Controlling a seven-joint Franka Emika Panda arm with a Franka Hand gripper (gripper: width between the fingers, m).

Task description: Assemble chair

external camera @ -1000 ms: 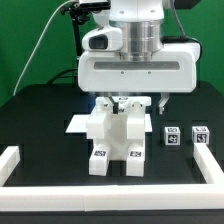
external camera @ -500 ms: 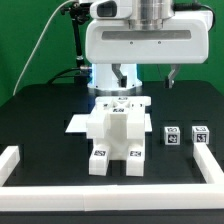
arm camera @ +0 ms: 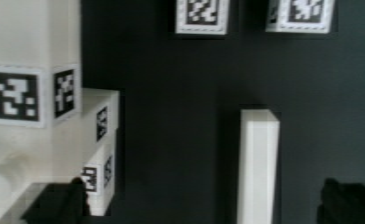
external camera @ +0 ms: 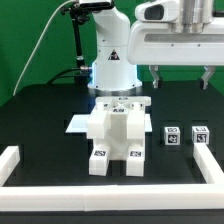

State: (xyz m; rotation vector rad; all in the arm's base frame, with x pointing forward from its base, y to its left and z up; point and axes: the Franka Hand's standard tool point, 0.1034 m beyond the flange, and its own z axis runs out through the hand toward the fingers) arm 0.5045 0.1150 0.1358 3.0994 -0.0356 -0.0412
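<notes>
The partly built chair [external camera: 115,135] stands in the middle of the black table, a blocky white stack with tags on its front feet and top. It also shows in the wrist view [arm camera: 37,90]. Two small white tagged pieces [external camera: 172,136] [external camera: 198,135] lie to its right in the exterior view, and both show in the wrist view [arm camera: 200,15] [arm camera: 300,14]. My gripper [external camera: 181,78] hangs high above these small pieces, open and empty. In the wrist view the gripper [arm camera: 202,205] shows dark fingertips [arm camera: 58,205] far apart with nothing between them.
The low white border rail runs along the front left [external camera: 10,160] and the front right [external camera: 208,168]; its end shows below the gripper in the wrist view [arm camera: 257,165]. The marker board [external camera: 78,125] lies flat behind the chair's left side. The robot base [external camera: 110,60] stands behind the chair.
The arm has risen from just above the chair and moved to the exterior view's right. The chair stays where it was.
</notes>
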